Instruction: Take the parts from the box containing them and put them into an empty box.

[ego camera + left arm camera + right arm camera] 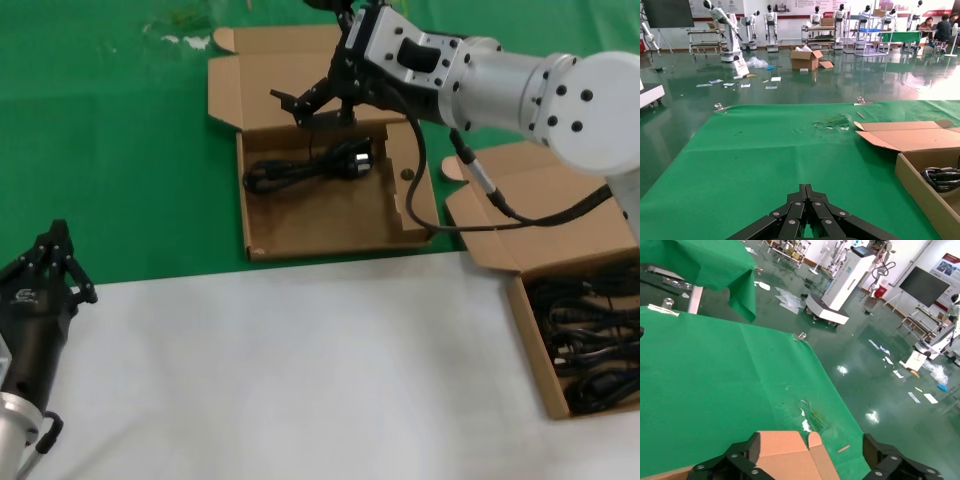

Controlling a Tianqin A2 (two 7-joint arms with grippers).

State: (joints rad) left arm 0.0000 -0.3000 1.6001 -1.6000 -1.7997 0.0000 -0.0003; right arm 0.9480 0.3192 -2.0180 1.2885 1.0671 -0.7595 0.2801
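Note:
The wide box with a round-holed inner flap (262,215) lies on the green cloth and holds one black power cord (310,170). My right gripper (318,108) hovers open and empty above that box's rear edge, high up and behind the cord. In the right wrist view its wide-apart fingers (735,460) frame the box's open lid (785,455). The plain box (535,355) at the right holds several black cords (590,340). My left gripper (55,255) is shut and empty, parked at the lower left; its closed tips (806,187) point over green cloth.
The plain box's open lid (540,210) with an ear tab lies under my right forearm. The left wrist view shows the holed box's wall (920,172), its cord (942,179) and lid (905,135). White tabletop (300,370) fills the front.

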